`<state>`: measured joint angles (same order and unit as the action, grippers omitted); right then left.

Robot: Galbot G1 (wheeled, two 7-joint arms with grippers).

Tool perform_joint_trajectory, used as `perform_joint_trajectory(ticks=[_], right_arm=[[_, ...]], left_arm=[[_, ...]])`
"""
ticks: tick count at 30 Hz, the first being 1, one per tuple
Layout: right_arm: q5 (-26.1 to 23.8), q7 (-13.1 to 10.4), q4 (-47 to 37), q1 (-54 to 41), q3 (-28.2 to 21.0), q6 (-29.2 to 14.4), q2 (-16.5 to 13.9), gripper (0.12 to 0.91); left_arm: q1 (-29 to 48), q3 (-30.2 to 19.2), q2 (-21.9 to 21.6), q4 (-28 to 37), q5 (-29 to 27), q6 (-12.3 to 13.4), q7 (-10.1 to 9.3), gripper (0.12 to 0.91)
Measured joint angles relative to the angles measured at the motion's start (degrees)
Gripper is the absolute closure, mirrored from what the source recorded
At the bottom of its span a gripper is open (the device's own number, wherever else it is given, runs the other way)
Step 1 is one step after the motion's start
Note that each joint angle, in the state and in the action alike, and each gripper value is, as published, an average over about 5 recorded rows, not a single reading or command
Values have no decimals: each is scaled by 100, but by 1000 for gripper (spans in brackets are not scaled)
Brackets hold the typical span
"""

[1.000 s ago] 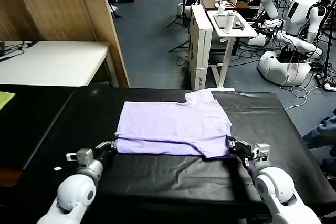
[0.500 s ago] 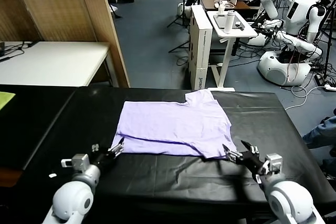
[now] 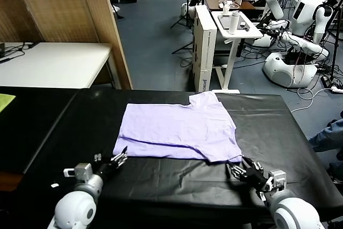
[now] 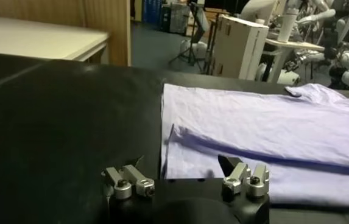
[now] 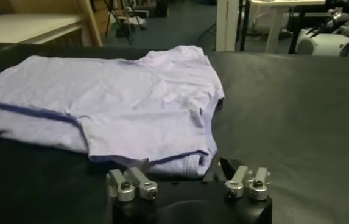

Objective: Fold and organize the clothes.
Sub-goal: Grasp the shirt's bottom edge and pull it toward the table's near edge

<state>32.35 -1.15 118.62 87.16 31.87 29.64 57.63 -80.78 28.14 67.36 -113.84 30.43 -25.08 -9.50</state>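
The clothes are one light lavender T-shirt (image 3: 177, 127), lying folded flat in the middle of the black table, with a darker purple hem line across its near part. My left gripper (image 3: 115, 156) hovers a little above the table just short of the shirt's near left corner, open and empty. My right gripper (image 3: 239, 163) hovers just short of the near right corner, jaws apart with nothing between them. The left wrist view has the shirt (image 4: 253, 128) lying ahead of the left gripper (image 4: 181, 164). In the right wrist view the sleeve edge of the shirt (image 5: 113, 97) lies right in front of the right gripper (image 5: 180, 165).
The black table (image 3: 278, 116) spreads wide on both sides of the shirt. A yellow-green sheet (image 3: 5, 100) lies at the far left edge. Behind stand a white table (image 3: 53, 63), a wooden partition (image 3: 64, 4), a white cart (image 3: 236, 25) and other robots (image 3: 300, 25).
Both grippers have let go of the shirt's near edge and drawn back toward me, with their jaws now apart. The shirt has settled flat on the table.
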Motion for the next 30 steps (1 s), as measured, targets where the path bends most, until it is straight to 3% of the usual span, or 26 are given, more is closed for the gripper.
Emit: perform_joint_trajectory(ticks=[4, 6, 11, 14, 22, 30], right_arm=[[-1, -6, 1, 13, 3, 3, -12, 527], [-1, -13, 3, 17, 3, 7, -19, 610], [8, -70, 51, 68, 24, 40, -54, 810], [85, -182, 121, 131, 68, 154, -106, 854], [299, -451, 567, 540, 297, 558, -366, 866], [184, -619, 1044, 1086, 407, 766, -322, 864]], left_arm=[[-39, -7, 9, 29, -10, -3, -1, 286], [-74, -10, 26, 47, -20, -5, 1, 380], [-149, -10, 41, 65, -27, -5, 13, 688], [-198, -5, 19, 21, -31, -18, 7, 834], [-542, 47, -189, -325, -41, -123, -126, 868], [-1231, 239, -372, -894, -128, -153, -178, 868]])
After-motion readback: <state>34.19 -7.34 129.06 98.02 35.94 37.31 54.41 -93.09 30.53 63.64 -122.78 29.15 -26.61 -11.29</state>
